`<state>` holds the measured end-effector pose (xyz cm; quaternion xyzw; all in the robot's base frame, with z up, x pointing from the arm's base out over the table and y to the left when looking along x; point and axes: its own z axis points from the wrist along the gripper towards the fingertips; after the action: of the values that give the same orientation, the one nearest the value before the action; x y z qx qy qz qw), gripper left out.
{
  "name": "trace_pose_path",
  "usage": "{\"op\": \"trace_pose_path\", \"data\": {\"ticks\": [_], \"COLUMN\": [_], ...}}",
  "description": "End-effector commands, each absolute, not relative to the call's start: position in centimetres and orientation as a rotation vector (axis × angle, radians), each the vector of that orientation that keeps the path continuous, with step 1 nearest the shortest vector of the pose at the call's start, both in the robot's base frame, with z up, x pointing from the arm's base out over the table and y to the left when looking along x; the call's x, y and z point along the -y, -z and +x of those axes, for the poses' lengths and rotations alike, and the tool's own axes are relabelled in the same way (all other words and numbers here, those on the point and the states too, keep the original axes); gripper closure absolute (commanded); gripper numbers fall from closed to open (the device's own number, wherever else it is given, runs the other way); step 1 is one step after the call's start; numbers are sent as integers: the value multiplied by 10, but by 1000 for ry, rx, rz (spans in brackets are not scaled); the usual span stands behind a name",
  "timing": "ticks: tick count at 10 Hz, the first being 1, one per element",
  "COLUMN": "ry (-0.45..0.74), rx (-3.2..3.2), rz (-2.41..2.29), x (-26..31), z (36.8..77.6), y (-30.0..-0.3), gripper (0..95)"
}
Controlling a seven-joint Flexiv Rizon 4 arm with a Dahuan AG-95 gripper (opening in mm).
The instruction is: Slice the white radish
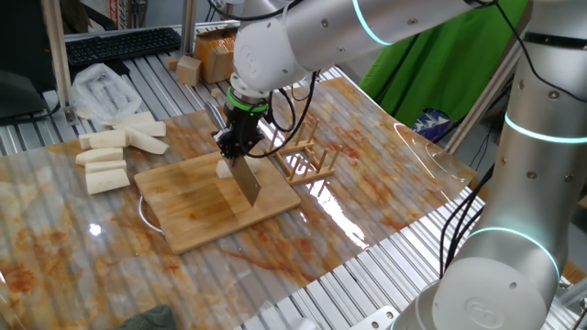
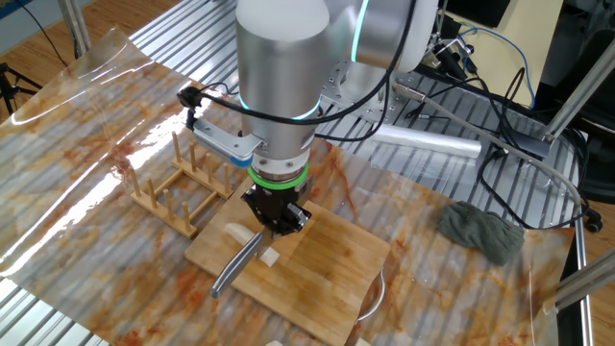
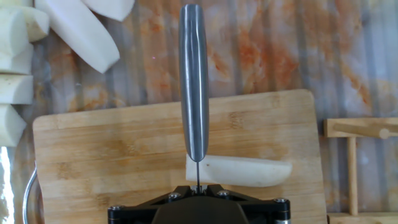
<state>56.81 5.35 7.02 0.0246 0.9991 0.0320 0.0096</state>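
the gripper (image 2: 276,219) pointed straight down, clamped tight on a knife (image 3: 193,81) whose blade stood over the white radish (image 3: 239,170). that short pale chunk lay on the wooden cutting board (image 1: 197,206), near the wooden rack (image 1: 307,156). no writing or labels were legible anywhere.

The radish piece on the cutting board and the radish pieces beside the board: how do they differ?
The radish piece on the board lies alone under the knife held by the end effector; the radish pieces beside the board lie in a group on the table sheet, untouched. The board piece looks slimmer with a rounded tip; the others look thicker, some with blunt cut ends. Both are creamy white.
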Motion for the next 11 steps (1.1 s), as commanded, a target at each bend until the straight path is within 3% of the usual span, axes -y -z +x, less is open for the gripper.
{"op": "trace_pose_path", "data": {"ticks": [1, 4, 8, 11], "ry": [-97, -98, -107, -112], "rx": [-3117, -3121, -3111, -3111], "rz": [77, 75, 78, 87], "x": [-53, -53, -58, -58], "z": [570, 570, 571, 571], "y": [-71, -71, -40, -38], "gripper": [950, 950, 950, 950]}}
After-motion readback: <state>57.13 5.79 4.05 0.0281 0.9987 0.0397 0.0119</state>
